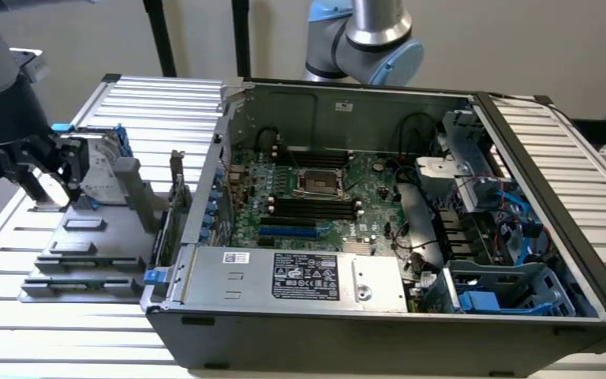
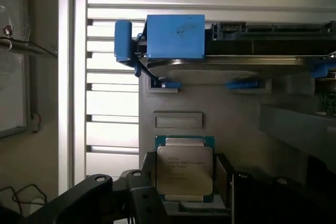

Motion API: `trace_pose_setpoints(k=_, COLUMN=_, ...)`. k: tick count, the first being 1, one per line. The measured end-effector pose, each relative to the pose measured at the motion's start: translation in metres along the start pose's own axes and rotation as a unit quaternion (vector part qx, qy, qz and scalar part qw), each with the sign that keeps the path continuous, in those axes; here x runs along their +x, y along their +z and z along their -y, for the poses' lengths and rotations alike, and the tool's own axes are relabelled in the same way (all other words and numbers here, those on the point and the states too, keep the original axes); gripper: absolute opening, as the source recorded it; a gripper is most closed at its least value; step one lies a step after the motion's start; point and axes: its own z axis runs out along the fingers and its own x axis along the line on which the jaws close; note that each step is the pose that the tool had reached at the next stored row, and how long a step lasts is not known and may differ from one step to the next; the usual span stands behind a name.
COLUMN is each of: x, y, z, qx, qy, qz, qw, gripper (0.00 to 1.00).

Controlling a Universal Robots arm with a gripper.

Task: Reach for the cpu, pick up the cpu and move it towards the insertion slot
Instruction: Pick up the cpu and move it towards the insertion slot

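Where the cpu [image 2: 185, 169] is: flat, silver top up, in the gripper above the grey fixture tray [image 2: 178, 103], on the exterior view's left, well apart from the computer case [image 1: 387, 332]
Why there: the gripper has picked the chip up to move it towards the insertion slot
Gripper [image 1: 59, 189]: low over the tray, its dark body on either side of the chip; it has hold of the chip
Hard drive [image 2: 231, 66]: blue brackets [image 2: 175, 36], same tray, just beyond the chip
Insertion slot [image 1: 319, 181]: shiny frame, dark centre, on the motherboard towards the far side of the open case
Wrist view adds: the chip's printed top
Exterior view adds: the stretch from tray to socket, with the case wall between
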Motion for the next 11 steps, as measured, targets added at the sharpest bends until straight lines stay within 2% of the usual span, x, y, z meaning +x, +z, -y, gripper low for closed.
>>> trace_pose_setpoints(k=5, x=-0.009, y=-0.0229, z=-0.0004, qx=-0.0001, qy=-0.002, qz=-0.0004, qw=1.0, gripper=0.54)
trace_pose_setpoints(k=11, x=-0.025, y=-0.0507, z=-0.0007, qx=-0.0018, qy=-0.006, qz=-0.0013, qw=1.0, gripper=0.54)
